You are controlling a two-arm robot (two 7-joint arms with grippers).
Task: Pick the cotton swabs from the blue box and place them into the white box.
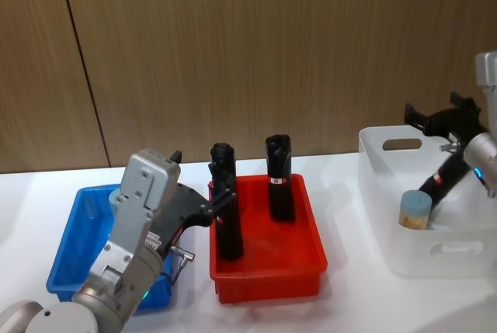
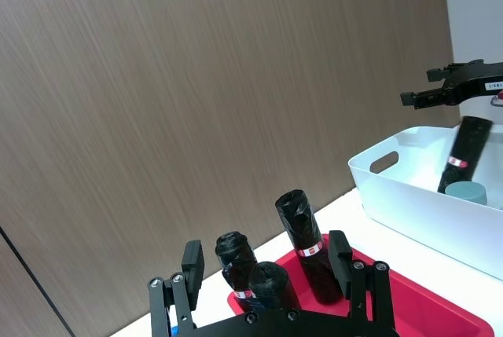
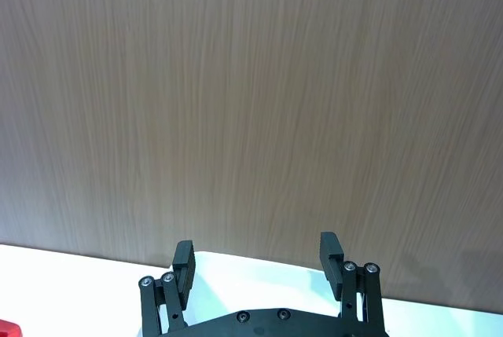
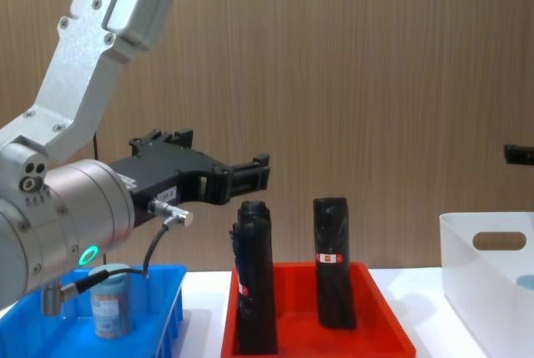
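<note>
Transfer half done: one cotton swab jar [image 1: 415, 209] sits in the white box [image 1: 404, 259], another [image 4: 110, 303] waits in the blue box [image 4: 167, 312]. My left gripper [image 4: 250, 176] hovers above, fingers apart; right gripper [image 1: 435, 119] likewise empty. Next, I judge: descend and grasp.

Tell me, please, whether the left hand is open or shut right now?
Open. In the left wrist view the left hand has its two fingers spread wide apart with nothing between them, above the red tray.
</note>
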